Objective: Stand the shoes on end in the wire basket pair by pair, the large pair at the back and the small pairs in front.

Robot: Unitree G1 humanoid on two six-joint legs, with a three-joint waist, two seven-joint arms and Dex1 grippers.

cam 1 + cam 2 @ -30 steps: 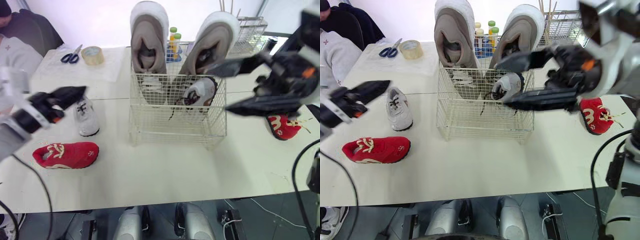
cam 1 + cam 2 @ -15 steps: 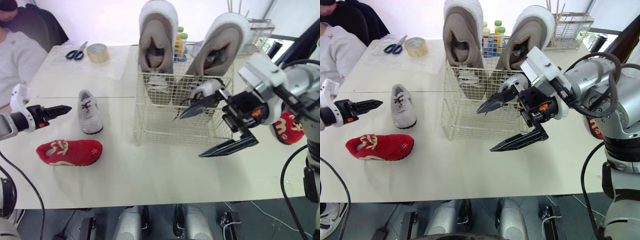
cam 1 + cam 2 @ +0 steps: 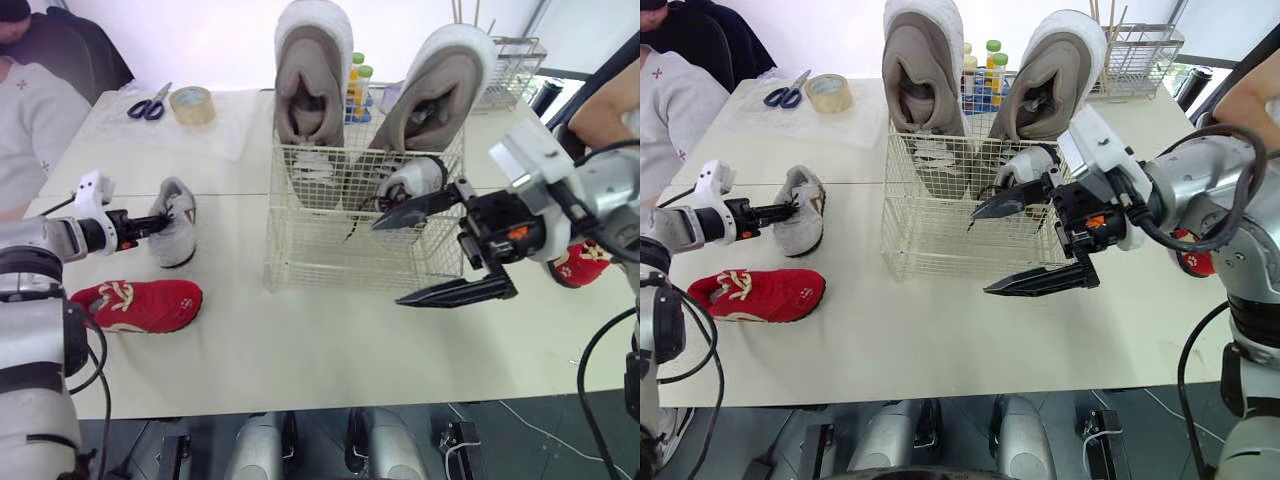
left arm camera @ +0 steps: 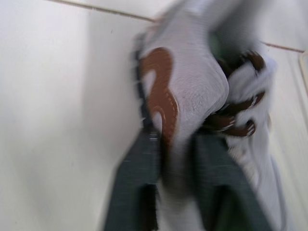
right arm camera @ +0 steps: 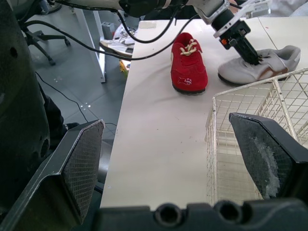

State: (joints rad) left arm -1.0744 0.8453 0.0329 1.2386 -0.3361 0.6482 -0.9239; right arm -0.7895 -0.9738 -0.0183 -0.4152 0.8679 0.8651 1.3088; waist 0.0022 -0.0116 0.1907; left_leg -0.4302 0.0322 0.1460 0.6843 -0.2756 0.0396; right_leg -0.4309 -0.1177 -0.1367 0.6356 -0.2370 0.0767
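Inside, the wire basket (image 3: 330,262) holds two large shoes (image 3: 312,70), one small shoe (image 3: 412,180).

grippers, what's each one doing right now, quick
Left gripper: fingers shut on the heel of the small white shoe.
Right gripper: open, holding nothing.

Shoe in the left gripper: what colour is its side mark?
Brown, on the white shoe. The left wrist view shows it best.
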